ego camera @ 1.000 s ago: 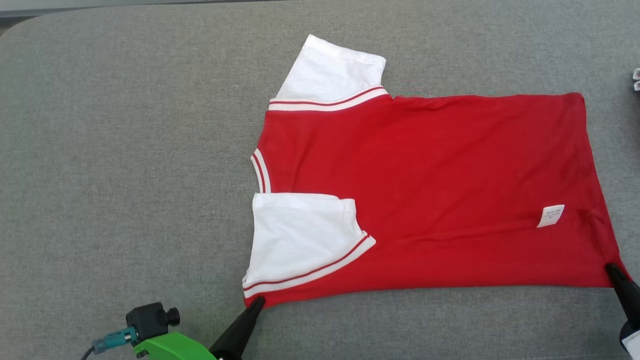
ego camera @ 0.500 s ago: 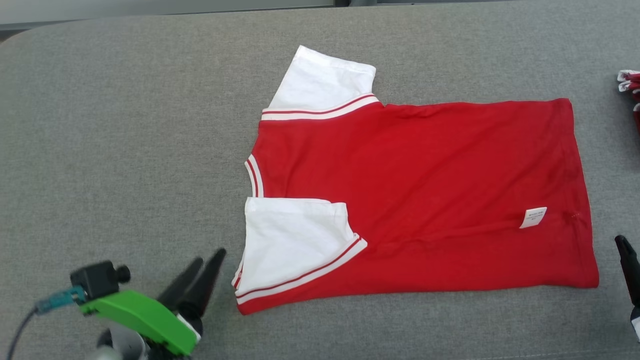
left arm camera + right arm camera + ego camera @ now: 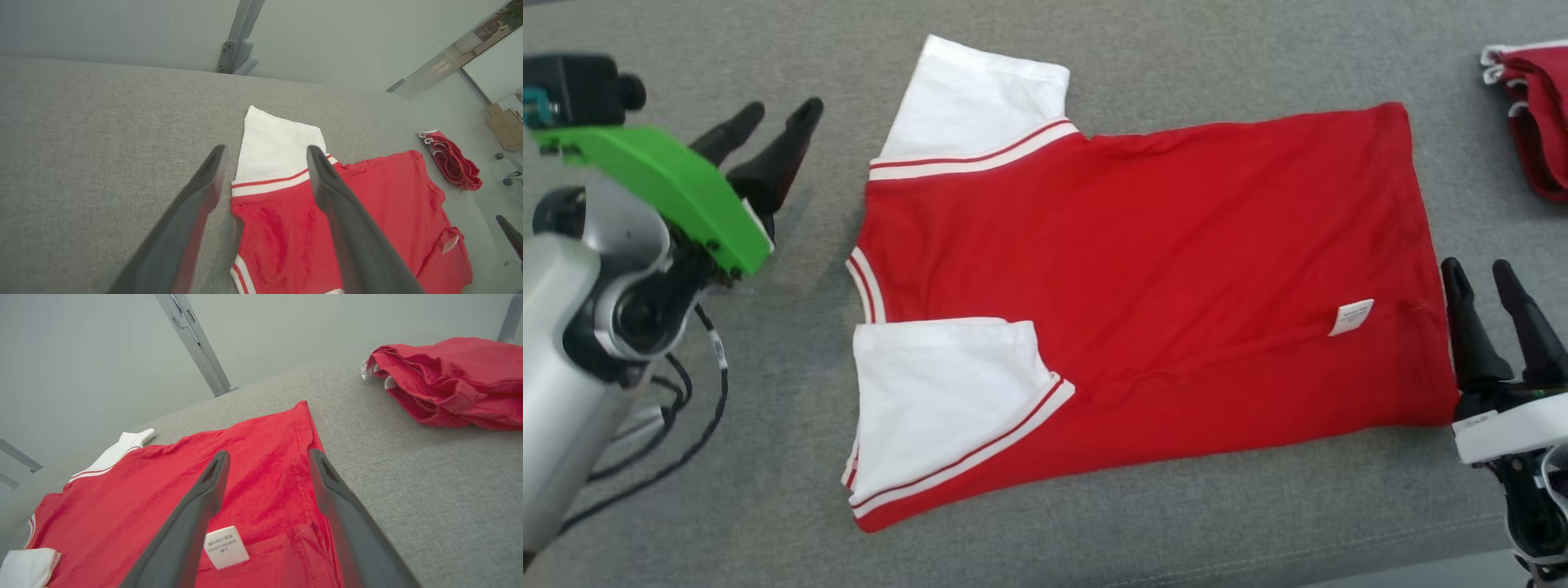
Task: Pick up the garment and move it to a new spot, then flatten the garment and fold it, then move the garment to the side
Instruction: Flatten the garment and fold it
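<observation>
The garment is a red shirt with white sleeves, lying flat on the grey surface with its collar toward the left. Its near long edge is folded over the body, so the near sleeve lies on top and a white label shows. My left gripper hovers open left of the far sleeve, apart from the cloth. My right gripper stands open just right of the hem. The left wrist view has the garment beyond open fingers; the right wrist view has the hem and label.
Another red garment lies bunched at the far right of the grey padded table, also in the right wrist view as a red pile. The table's front edge runs near my right arm. A metal post stands beyond the far edge.
Both grippers have let go of the garment's near corners, opened and drawn away: the left up beside the far sleeve, the right up beside the hem. The camera has shifted too.
</observation>
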Tool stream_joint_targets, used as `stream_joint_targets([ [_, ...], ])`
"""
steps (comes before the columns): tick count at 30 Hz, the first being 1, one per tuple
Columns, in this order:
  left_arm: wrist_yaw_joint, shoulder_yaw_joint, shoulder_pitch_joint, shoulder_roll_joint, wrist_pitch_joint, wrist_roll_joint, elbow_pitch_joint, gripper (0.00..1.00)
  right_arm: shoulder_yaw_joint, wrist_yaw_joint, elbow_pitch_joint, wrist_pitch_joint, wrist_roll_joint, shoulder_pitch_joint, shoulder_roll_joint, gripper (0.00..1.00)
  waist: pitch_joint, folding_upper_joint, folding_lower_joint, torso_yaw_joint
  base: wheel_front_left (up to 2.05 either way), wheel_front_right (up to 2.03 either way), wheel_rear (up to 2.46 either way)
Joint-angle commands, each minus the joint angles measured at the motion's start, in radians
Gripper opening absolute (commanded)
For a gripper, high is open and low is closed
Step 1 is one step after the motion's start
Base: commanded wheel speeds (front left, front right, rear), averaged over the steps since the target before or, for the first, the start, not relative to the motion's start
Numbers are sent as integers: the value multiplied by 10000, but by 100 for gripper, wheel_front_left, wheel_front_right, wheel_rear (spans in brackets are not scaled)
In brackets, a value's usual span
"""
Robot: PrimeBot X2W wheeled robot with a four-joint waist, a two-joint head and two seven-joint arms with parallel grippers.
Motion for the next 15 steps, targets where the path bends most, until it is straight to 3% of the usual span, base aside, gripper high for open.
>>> stream_joint_targets([
  [1, -150, -153, -826, -123, 541, 185, 553, 100, 212, -8, -57, -35, -164, -307, 139, 100, 596, 0, 0, -748, 0, 0, 0],
  [8, -639, -914, -3270, -447, 2735, 753, 2613, 100, 737, -7, -62, -35, -296, -955, 455, 100, 1267, 0, 0, -1596, 0, 0, 0],
  [15, -1004, -1684, -4708, -781, 3506, 1726, 4196, 100, 870, -7, -32, -35, -270, -1281, 680, 100, 1834, 0, 0, -2115, 0, 0, 0],
])
